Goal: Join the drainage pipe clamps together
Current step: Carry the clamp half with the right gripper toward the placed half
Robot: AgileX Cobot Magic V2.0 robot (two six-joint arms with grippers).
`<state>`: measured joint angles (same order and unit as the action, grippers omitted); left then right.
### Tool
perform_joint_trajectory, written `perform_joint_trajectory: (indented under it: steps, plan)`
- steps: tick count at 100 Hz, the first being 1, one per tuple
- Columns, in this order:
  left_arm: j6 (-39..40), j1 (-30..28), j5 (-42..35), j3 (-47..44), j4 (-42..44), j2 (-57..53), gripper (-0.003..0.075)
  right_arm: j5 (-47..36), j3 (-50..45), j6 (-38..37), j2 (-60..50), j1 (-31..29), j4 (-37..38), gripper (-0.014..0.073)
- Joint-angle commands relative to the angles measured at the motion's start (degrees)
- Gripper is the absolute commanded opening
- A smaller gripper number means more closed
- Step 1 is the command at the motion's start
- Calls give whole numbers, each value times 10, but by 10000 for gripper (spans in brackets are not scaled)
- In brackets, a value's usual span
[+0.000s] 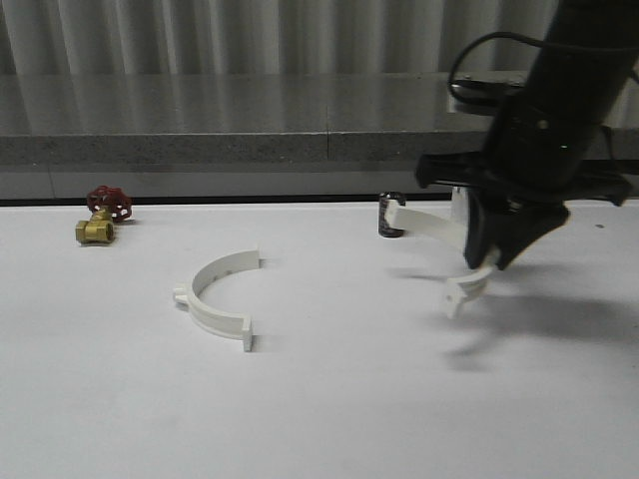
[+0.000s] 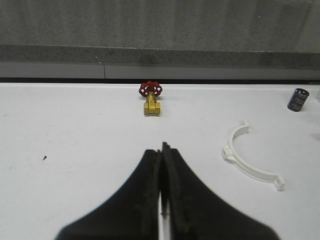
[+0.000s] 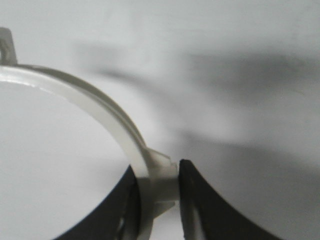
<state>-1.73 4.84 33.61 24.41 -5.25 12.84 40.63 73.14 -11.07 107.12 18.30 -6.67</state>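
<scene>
the right gripper (image 1: 496, 251), the biggest thing in the front view, has its jaws pinched on one white half-ring clamp (image 1: 451, 261), lifted near the black cylinder (image 1: 391, 215). the other half-ring clamp (image 1: 218, 295) lies flat on the white table (image 1: 329, 399), well apart. to join them well, i judge the held half must be brought over level, tabs to tabs. the left gripper (image 2: 162, 165) is closed, holding nothing. farther off sits a small brass valve (image 1: 101, 217). no readable writing anywhere.
</scene>
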Motion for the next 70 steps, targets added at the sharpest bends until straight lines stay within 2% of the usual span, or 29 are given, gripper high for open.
perform_joint_trajectory:
  steps: [1,27,70]
  plan:
    - [2,-1,-40,14,-8,5,-21,-4,45,-46,-10,36,25,31]
    - [2,-1,-40,14,-8,5,-21,2,114,-182,40,94,93,31]
    - [2,-1,-40,14,-8,5,-21,0,152,-235,90,137,97,31]
